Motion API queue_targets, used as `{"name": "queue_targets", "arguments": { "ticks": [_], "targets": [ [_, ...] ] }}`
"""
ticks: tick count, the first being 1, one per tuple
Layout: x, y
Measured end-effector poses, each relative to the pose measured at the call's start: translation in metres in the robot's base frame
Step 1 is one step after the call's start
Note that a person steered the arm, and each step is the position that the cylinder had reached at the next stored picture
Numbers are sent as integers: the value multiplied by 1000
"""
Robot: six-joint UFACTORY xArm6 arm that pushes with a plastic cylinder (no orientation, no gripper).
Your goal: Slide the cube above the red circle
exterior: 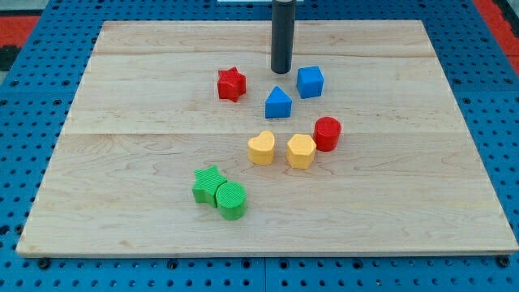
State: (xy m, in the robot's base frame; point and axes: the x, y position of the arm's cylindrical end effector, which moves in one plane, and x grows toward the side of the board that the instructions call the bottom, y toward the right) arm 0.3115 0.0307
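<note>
Tip: my tip [280, 70] just left of the blue cube [310, 82]
Circle: red circle [327, 133] below cube
Jaws: none, bare rod

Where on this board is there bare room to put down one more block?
Bare wood lies along the view's left edge of the board, its right side beyond the red cylinder, and its bottom right. The centre is crowded: my tip stands between the red star and the blue cube.

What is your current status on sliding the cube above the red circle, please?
My tip down just left of the blue cube, not clearly touching. Cube already above the red circle, with a gap. Blue triangular block beside the cube.
</note>
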Motion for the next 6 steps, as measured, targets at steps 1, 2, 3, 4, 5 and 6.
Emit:
{"name": "queue_targets", "arguments": {
  "ticks": [1,2,3,4,5,6],
  "targets": [
    [0,1],
    [0,1],
    [7,0],
    [7,0],
    [25,91],
    [104,172]
  ]
}}
